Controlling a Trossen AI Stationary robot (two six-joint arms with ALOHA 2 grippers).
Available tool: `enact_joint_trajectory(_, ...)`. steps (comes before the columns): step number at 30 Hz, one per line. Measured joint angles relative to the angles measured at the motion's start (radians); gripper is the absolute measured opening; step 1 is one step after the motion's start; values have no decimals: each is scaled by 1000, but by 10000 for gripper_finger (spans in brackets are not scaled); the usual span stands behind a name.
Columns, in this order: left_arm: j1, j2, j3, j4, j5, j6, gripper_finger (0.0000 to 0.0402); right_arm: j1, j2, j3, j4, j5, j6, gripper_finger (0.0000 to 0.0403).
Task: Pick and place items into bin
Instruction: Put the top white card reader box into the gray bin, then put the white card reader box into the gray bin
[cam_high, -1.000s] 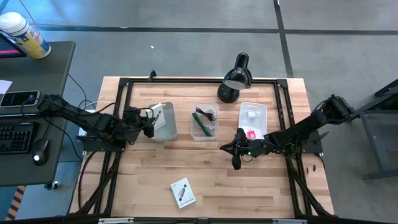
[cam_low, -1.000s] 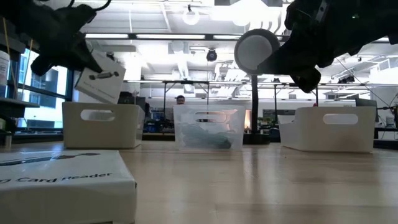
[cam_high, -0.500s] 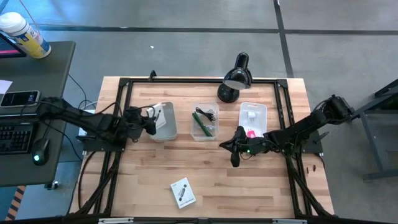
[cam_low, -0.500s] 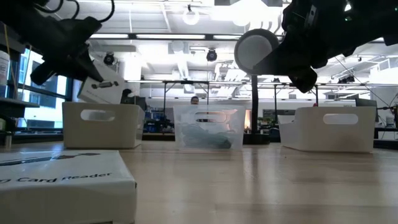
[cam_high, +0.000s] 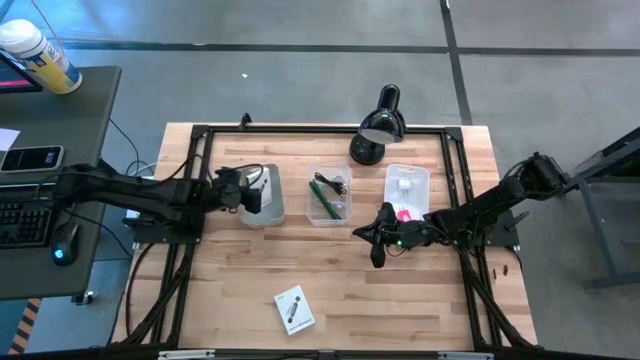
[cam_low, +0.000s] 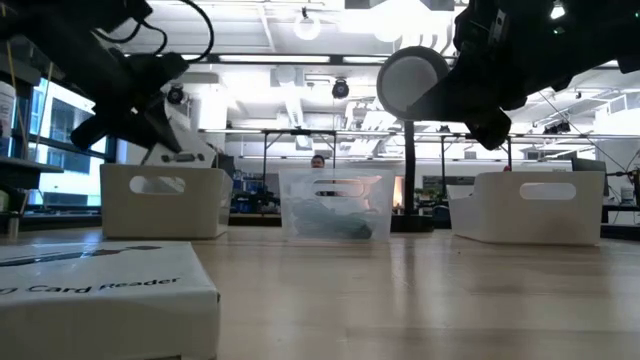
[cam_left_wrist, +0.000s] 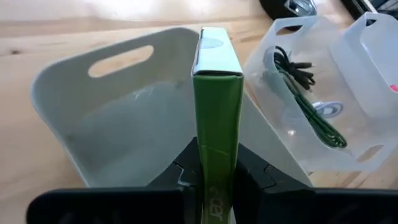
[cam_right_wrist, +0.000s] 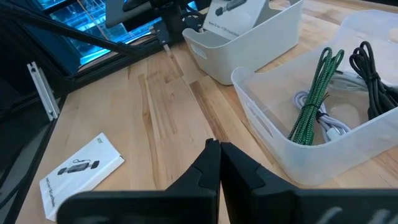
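A small box (cam_left_wrist: 217, 112) with a green edge and white faces is clamped between the fingers of the left gripper (cam_left_wrist: 214, 180), directly over the open mouth of the grey bin (cam_left_wrist: 93, 124). By judgement, the step is best finished by lowering the box until its lower end is inside the walls, keeping it clear of the rim, and only then letting the fingers part.

The grey bin appears bare inside beneath the fingers. Just beside it, the clear bin (cam_right_wrist: 323, 134) holds a green braided cable (cam_right_wrist: 316, 93), a black cable (cam_right_wrist: 373, 68) and a pale one. The white bin (cam_high: 407, 188) beyond holds a pink piece (cam_high: 404, 214) and a white block (cam_high: 403, 184).

The right gripper (cam_right_wrist: 216, 163) hangs near the clear bin with its fingers pressed together, holding nothing. A second box (cam_high: 294, 309) lies flat on the worktop (cam_high: 400, 300), well apart from both grippers, not yet collected.
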Motion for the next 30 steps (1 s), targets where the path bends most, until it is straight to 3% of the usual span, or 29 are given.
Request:
enact_joint_trajectory(7,22,40,0,3,59,-8,49,0,0,0,0,0,0,2)
enact_joint_trajectory(21,22,53,0,7,72,-4,188,-1,0,0,-1,-1,-8,3)
enact_joint_trajectory(30,22,9,0,76,82,92,222,0,0,0,-1,-30,1,3)
